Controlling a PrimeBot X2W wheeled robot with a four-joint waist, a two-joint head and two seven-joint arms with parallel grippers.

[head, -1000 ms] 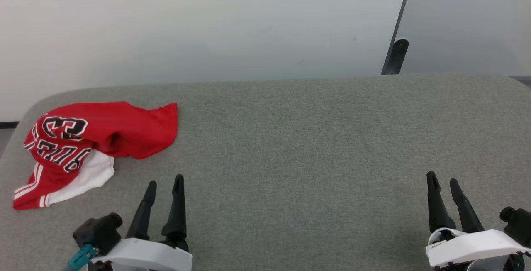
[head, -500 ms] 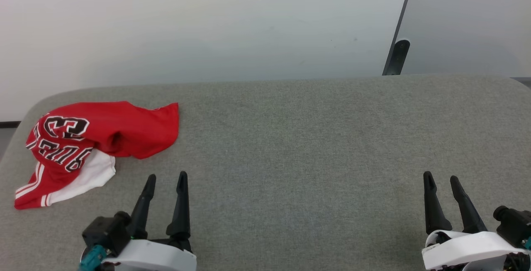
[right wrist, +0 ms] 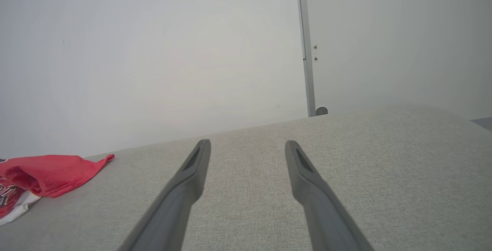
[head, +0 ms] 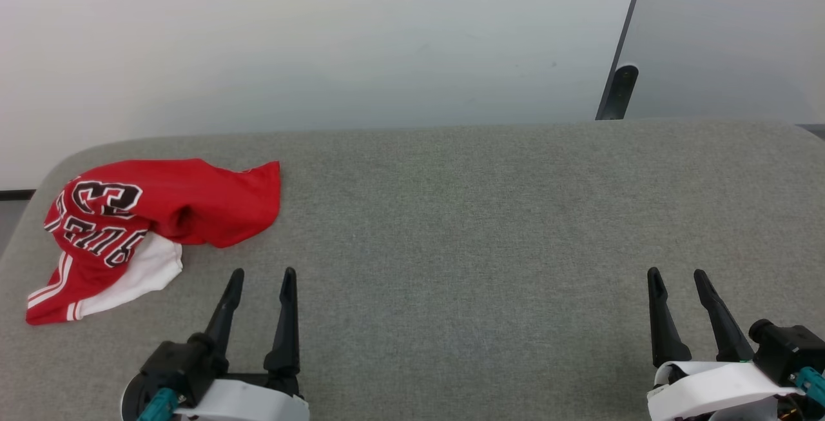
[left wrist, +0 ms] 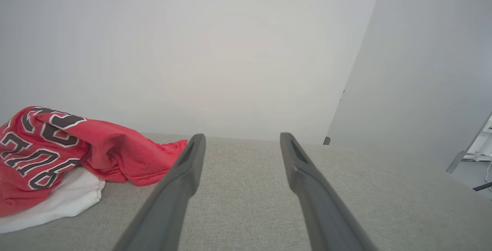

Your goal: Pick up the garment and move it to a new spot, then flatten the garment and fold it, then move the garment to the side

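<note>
Red garment (head: 193, 198) crumpled, long axis diag.

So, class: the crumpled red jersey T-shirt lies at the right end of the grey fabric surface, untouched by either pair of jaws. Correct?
No. The head view shows the crumpled red jersey T-shirt at the left end of the grey fabric surface; neither pair of jaws touches it.

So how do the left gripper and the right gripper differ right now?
The left gripper sits close to the garment; the right gripper is far across the grey surface from it. The left gripper's fingers lean toward the robot's right, the right gripper's toward its left. Both are open and hold nothing.
</note>
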